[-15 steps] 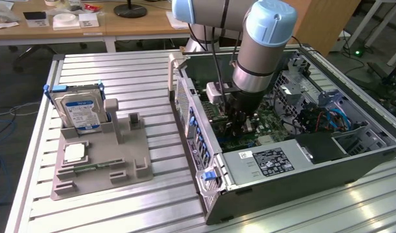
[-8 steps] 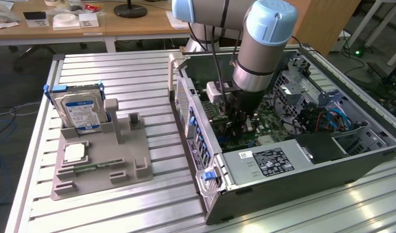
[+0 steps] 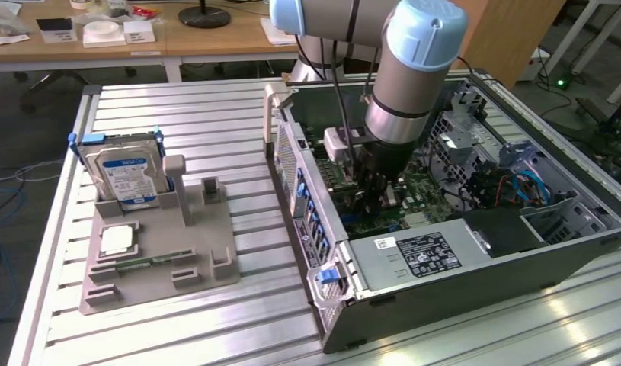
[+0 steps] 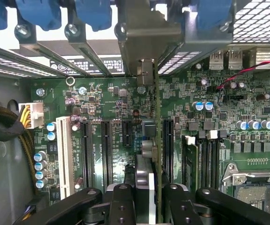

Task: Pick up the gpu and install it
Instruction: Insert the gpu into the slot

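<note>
The gripper (image 4: pixel 146 199) is clenched on the gpu (image 4: pixel 156 140) — held edge-on, standing upright over the green motherboard (image 4: pixel 111 101) among its dark expansion slots (image 4: pixel 105 152), inside the open computer case (image 3: pixel 447 293); well apart, a hard drive (image 3: pixel 125 174) stands in a grey holder (image 3: pixel 158 259).

exterior high and oblique, wrist close over motherboard (image 4: pixel 125 117)

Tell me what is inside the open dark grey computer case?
Inside the case: a green motherboard, and the gripper holding the thin dark gpu card edge-on above its slots. The arm covers part.
</note>
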